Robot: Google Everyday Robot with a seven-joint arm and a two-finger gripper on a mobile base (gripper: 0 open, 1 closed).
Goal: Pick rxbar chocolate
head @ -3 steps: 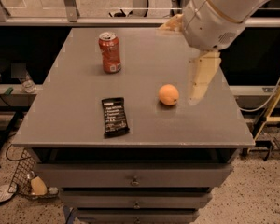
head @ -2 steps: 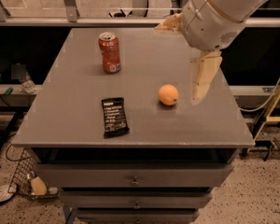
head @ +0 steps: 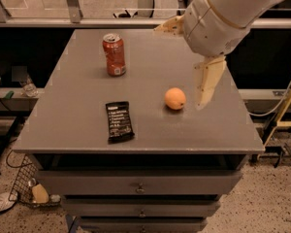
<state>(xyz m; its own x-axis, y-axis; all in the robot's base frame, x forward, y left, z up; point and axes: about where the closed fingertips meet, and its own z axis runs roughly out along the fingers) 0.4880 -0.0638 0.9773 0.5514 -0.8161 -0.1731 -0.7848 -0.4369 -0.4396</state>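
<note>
The rxbar chocolate [head: 119,122] is a flat black wrapper with white text. It lies on the grey table [head: 77,81] near the front edge, left of centre. My gripper [head: 179,67] hangs above the right half of the table, well right of and behind the bar. It is open and empty. One cream finger [head: 207,84] points down just right of the orange fruit [head: 175,98]. The other finger [head: 169,26] points left near the back.
A red soda can [head: 114,55] stands upright at the back left of the table. Drawers [head: 138,186] sit under the tabletop. A yellow stand [head: 286,115] is on the right, and a wire basket [head: 31,191] is on the floor at the left.
The gripper has drifted very slightly to the left. The bar, the can and the orange have not moved.
</note>
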